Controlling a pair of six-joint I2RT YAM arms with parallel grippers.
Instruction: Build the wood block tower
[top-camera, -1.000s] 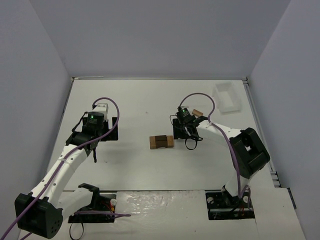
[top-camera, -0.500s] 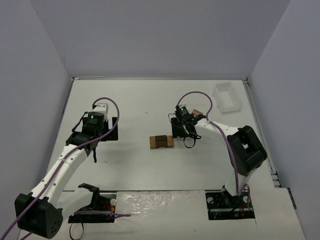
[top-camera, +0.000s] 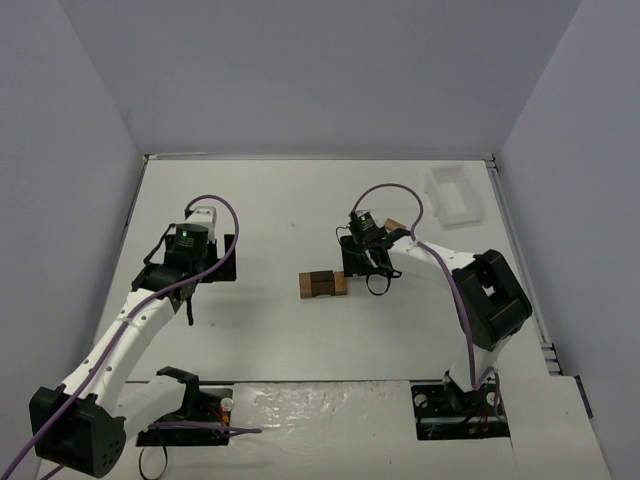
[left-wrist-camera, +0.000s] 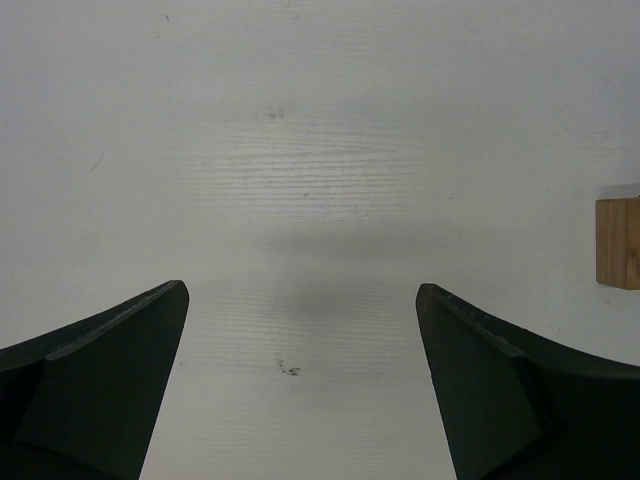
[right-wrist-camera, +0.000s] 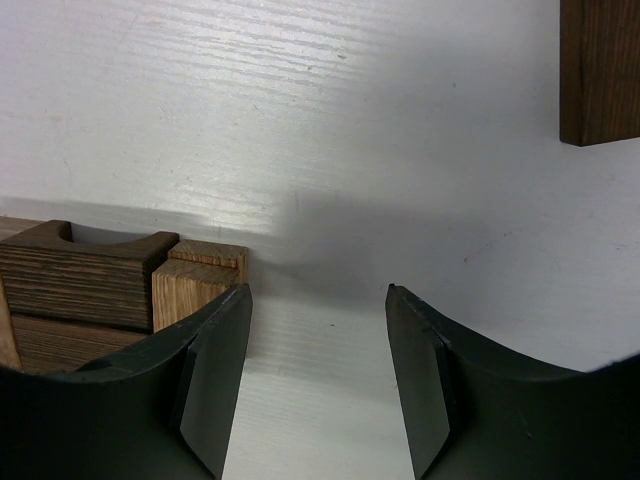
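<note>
The wood block tower (top-camera: 322, 284) is a low stack of dark brown and tan blocks near the table's middle. In the right wrist view it sits at the lower left (right-wrist-camera: 100, 285), and a tan block (right-wrist-camera: 195, 278) lies just beside my left finger. My right gripper (top-camera: 362, 264) (right-wrist-camera: 318, 292) is open and empty, close to the tower's right side, over bare table. A loose dark brown block (right-wrist-camera: 598, 70) lies beyond it, and it also shows in the top view (top-camera: 395, 226). My left gripper (top-camera: 192, 275) (left-wrist-camera: 300, 292) is open and empty, well left of the tower. A tan block end (left-wrist-camera: 620, 243) shows at its view's right edge.
A white rectangular tray (top-camera: 455, 195) stands at the back right corner. Grey walls enclose the table on three sides. The arm bases and cables sit along the near edge.
My right gripper has shifted slightly left, closer to the tower. The left arm and the blocks have not moved.
</note>
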